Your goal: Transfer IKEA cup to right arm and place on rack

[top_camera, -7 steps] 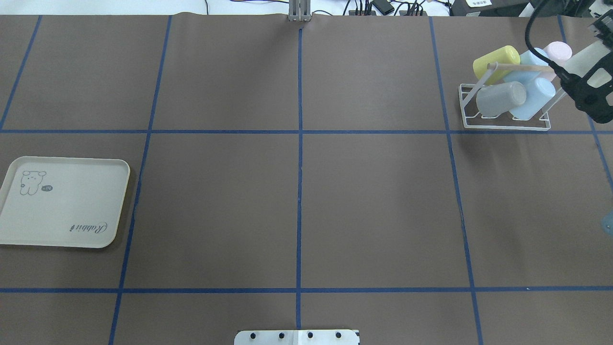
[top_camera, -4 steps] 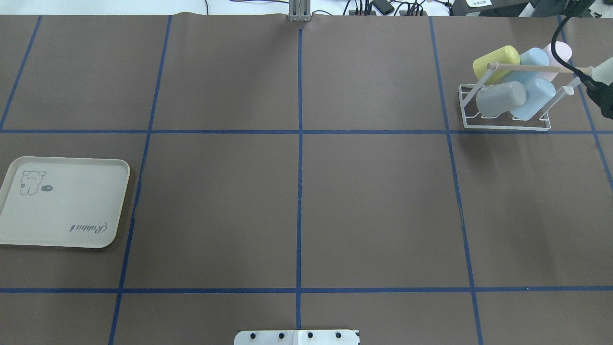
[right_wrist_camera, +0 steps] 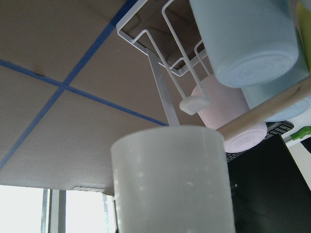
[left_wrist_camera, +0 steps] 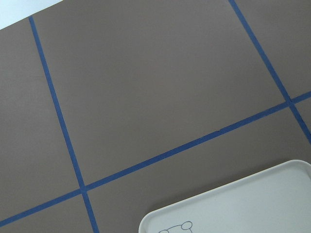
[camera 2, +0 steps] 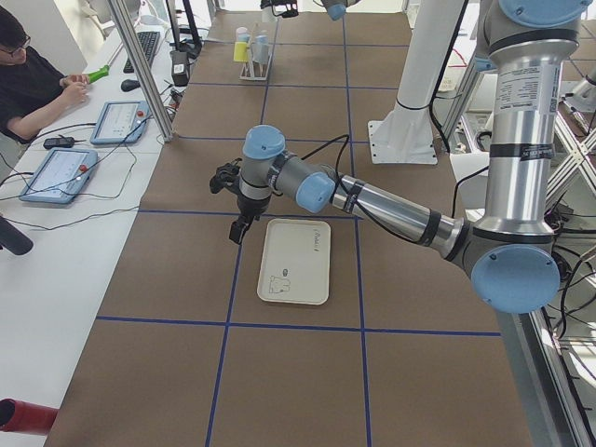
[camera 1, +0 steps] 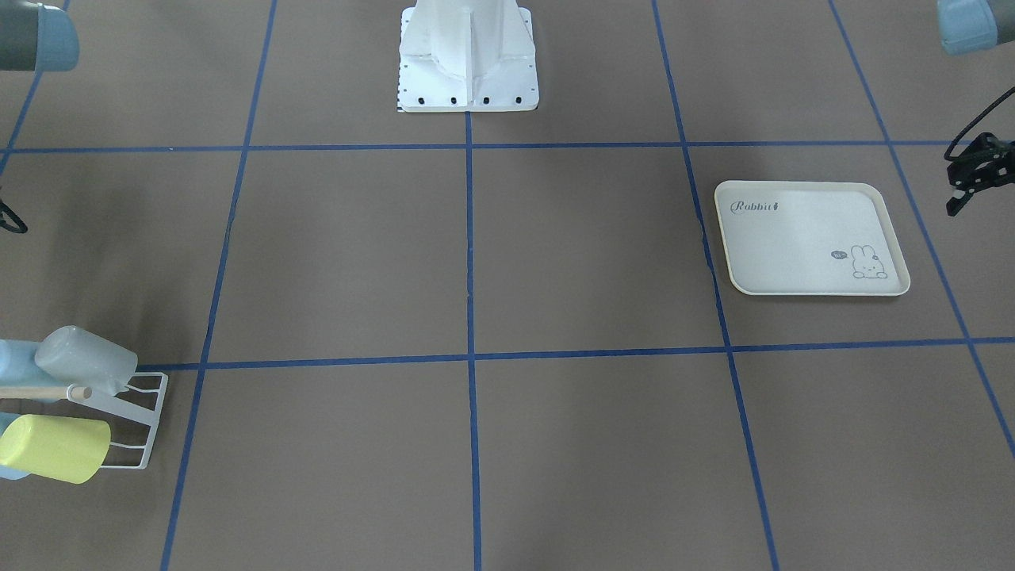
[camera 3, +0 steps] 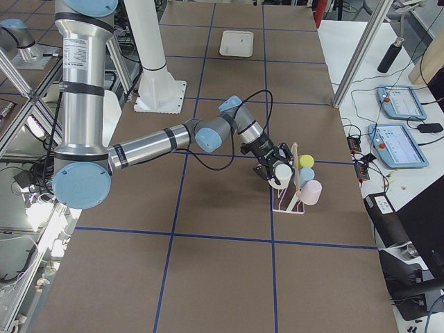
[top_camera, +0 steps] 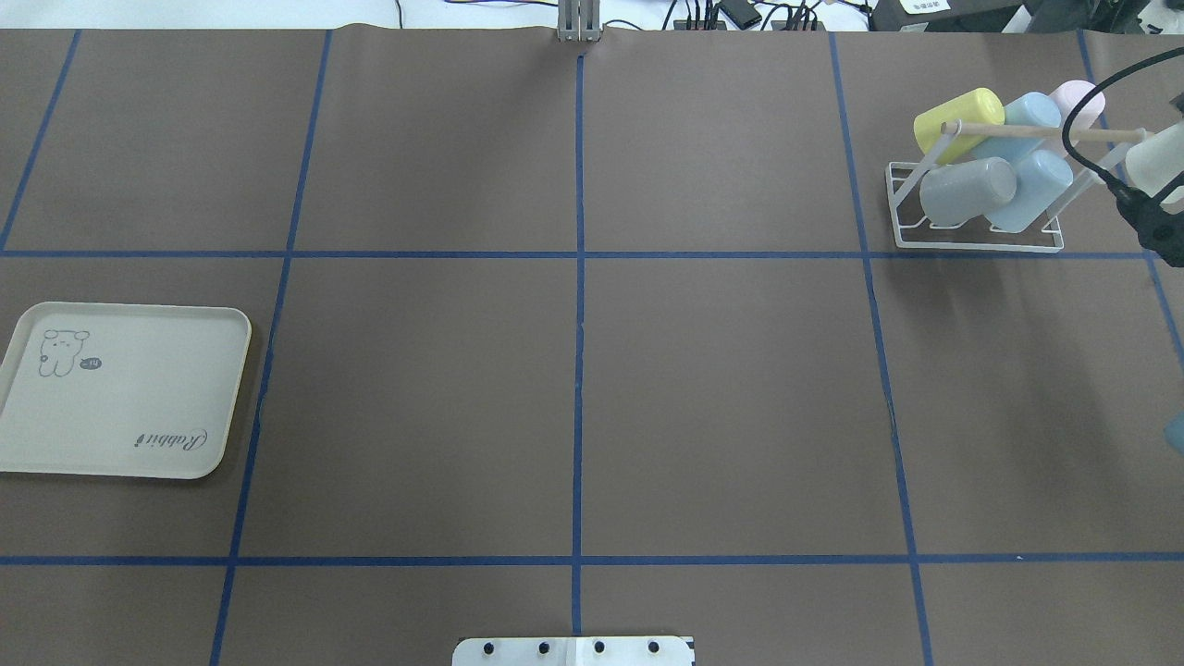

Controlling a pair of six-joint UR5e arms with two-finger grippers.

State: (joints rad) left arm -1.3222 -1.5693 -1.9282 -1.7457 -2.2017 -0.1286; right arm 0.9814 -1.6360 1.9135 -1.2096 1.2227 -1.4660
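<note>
Rack (top_camera: 976, 243) is loaded: grey cup (top_camera: 967, 190) and yellow cup (top_camera: 957, 118) at one end, two blue cups (top_camera: 1031, 190) mid-rack, pink cup (top_camera: 1078, 97) at the other end, rod (top_camera: 1017, 132) across the top. White cup (top_camera: 1156, 159) is off the table (top_camera: 721, 388), right at the rack's pink-cup end, by the rod tip. Right fingers (top_camera: 1156, 217) are clamped on its body. In the right wrist view the white cup's end points at the rack, just under a free peg (right_wrist_camera: 193, 104), and the rod runs behind its edge. Can't tell if it touches peg or rod. Right arm (camera 3: 166, 139) reaches low across the table to the rack, and its cable (top_camera: 1078, 139) loops over the rack's pink-cup end. Well away from the rack, at the opposite end of the table, the tray (top_camera: 120, 407) lies flat. Left fingers (camera 1: 961, 194) hang above the table just past the tray, on the side away from the rack. They are fully open. Left wrist view shows only a tray corner and blue tape (left_wrist_camera: 58, 121), no fingers in shot.
</note>
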